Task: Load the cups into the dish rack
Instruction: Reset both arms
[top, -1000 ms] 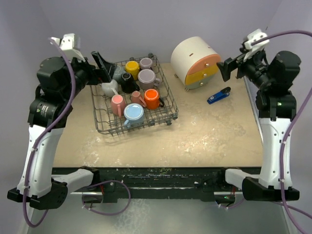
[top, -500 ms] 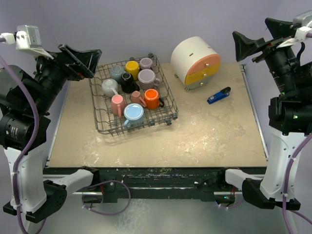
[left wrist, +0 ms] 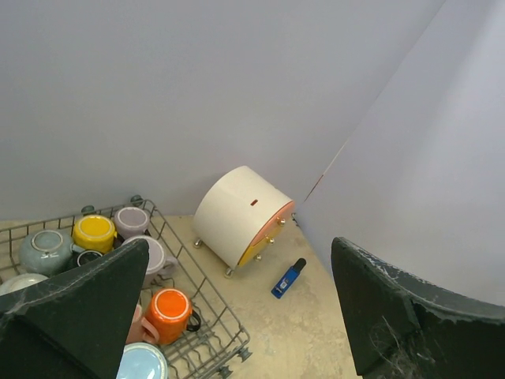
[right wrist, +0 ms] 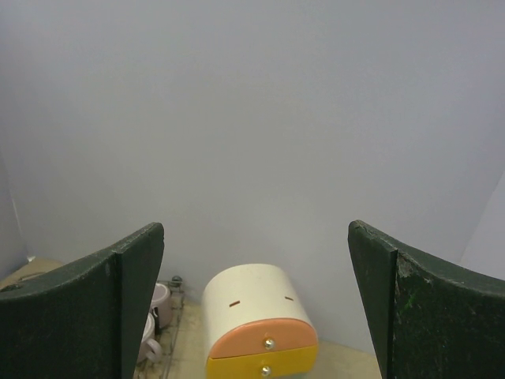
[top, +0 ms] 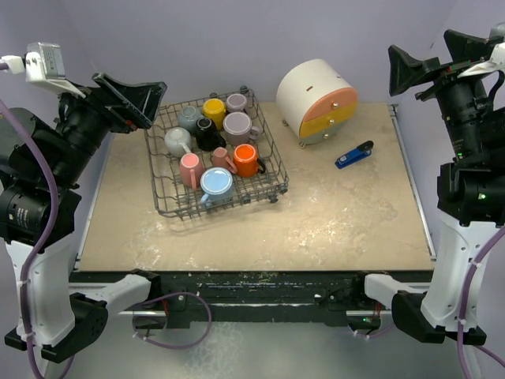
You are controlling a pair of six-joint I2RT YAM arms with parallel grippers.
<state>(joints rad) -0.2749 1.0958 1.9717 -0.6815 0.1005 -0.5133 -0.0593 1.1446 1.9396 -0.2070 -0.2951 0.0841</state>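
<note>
While both arms stand high at the desk's (top: 316, 229) sides, the left fingers (top: 130, 99) at 10 o'clock and the right fingers (top: 414, 67) at 2 o'clock are spread wide and hold nothing. The dish rack (top: 237, 197) sits at 11 o'clock with the cups (top: 215, 183) inside it, among them orange, yellow, pink and black. A white drawer cabinet (top: 316, 99) stands at 1 o'clock, with a small blue tool (top: 353, 155) near its 5 o'clock.

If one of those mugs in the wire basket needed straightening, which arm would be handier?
Left, probably. The dish rack sits well to the left, close beside the left gripper, which is open and empty. The right gripper, also open, hangs at the far right, beyond the white drawer box.
</note>
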